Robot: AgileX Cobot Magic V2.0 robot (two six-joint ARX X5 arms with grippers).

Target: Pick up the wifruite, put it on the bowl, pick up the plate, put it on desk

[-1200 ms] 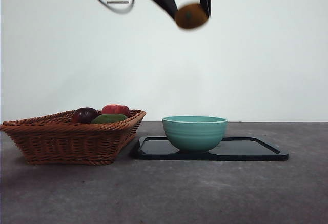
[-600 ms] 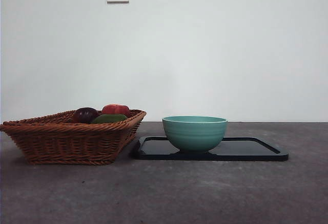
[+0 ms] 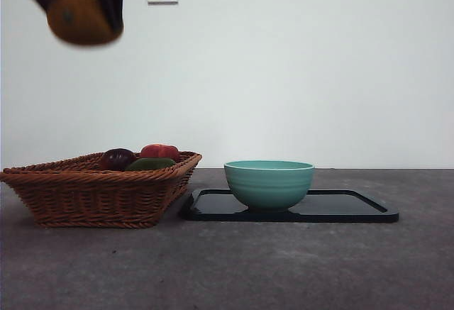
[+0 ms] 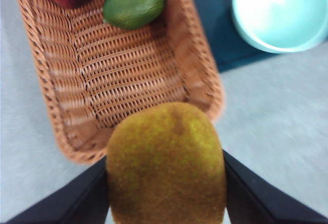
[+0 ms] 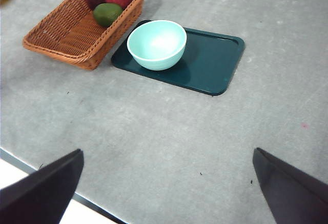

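Wifruite [image 4: 166,165] sits clamped in my left gripper [image 3: 81,19], high over the basket [image 3: 106,189] and well left of the bowl [image 3: 269,182], so I lower it towards the basket, then release; right gripper [image 5: 169,183] waits w/ jaws spread.

Left hand [image 3: 81,12] w/ wifruite [image 3: 80,20] high above basket [image 3: 99,189].
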